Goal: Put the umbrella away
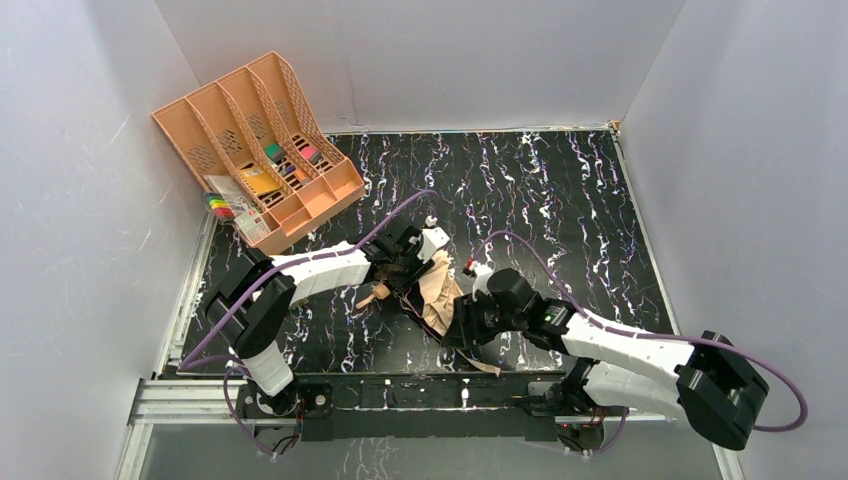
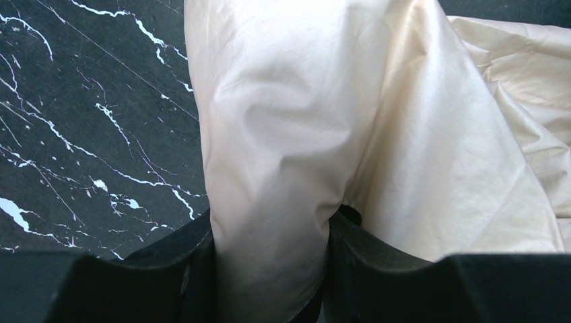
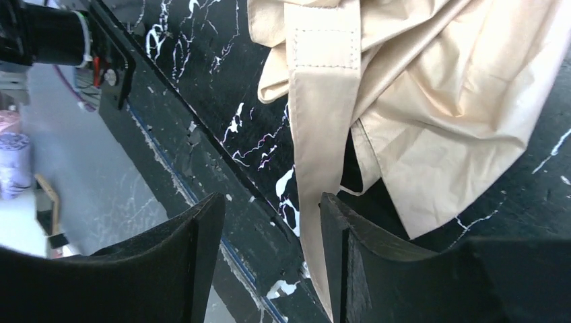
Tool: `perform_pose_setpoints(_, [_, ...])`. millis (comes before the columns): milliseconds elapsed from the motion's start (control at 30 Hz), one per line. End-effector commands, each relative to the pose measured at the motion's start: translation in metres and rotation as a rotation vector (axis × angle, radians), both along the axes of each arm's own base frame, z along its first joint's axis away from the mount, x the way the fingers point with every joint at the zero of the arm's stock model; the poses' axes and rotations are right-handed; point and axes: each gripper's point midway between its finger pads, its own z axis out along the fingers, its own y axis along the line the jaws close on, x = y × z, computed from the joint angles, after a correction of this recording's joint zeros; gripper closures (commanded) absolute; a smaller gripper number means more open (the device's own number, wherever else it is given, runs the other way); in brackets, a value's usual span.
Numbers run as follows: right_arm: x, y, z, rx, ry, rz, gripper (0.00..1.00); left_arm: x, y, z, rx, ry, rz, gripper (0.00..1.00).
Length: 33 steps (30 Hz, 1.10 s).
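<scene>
Currently in hand: gathering the loose fabric of the umbrella point(image 1: 437, 290); strap point(image 3: 320, 134) not yet wrapped.
Umbrella place: lying near-centre on table point(image 1: 560, 190), between both grippers, handle point(image 1: 378, 296) pointing left.
Left gripper point(image 2: 269, 259): clamped on a fold of fabric.
Right gripper point(image 3: 269, 235): parted, holding nothing, straddling the hanging strap.
Next move: probably closing on the strap, then winding it round the bundle.
Around: tray point(image 1: 215, 110) far left, well apart, holding small coloured items.
In the way: slack fabric; near table edge close under the strap.

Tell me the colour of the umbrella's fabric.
The umbrella fabric is pale cream-beige, unpatterned; clearest in the left wrist view.
</scene>
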Motion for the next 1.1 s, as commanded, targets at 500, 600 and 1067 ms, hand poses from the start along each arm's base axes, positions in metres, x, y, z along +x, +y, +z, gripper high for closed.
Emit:
perform_pose_setpoints(500, [-0.012,-0.019,-0.034,-0.379,-0.205,-0.101,0.86,0.008,0.018,-0.003,0.089,-0.036,0.033,0.92])
perform_pose_setpoints(600, [-0.021,-0.034,-0.022,-0.417,-0.191,-0.126,1.00,0.009,0.019,-0.005,0.096,-0.041,0.040,0.91])
perform_pose_setpoints(1067, [-0.086,-0.086,-0.033,-0.729,-0.028,-0.106,1.00,0.015,0.022,-0.004,0.120,-0.062,0.060,0.90])
